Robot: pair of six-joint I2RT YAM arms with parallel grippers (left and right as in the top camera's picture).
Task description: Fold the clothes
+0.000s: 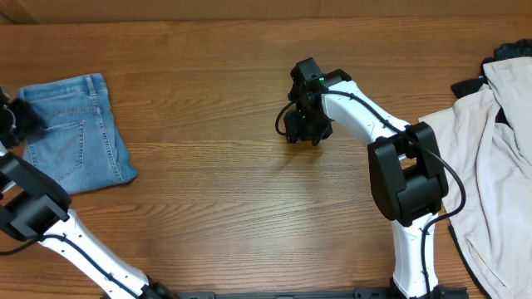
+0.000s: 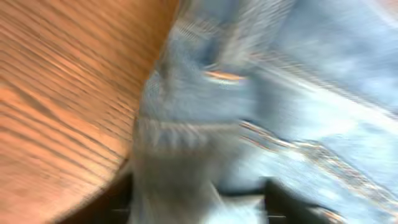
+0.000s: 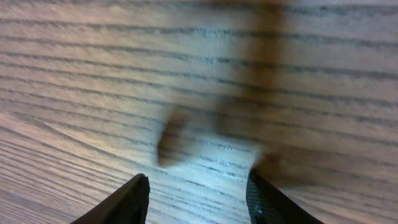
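Seen at the worktop's (image 1: pixel 208 191) left edge, near the far corner: jeans (image 1: pixel 76 133), folded small. Likely soft yet hefty, thick-seamed; best pinched at a fold edge. Cannot tell left claw's (image 1: pixel 15 123) state, blurred against denim; can see right claw (image 3: pixel 198 200) spread over bare mid-worktop

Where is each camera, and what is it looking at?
Overhead: above the table, looking straight down. It sees both arms, the left gripper at the folded jeans, the right gripper mid-table, and a cream garment at the right.
Left wrist: on the left arm, close over the jeans. The picture is blurred and its fingers are hard to make out.
Right wrist: on the right arm, facing bare wood. Its two spread fingers show at the bottom.
Shared: overhead and left wrist both show the jeans.
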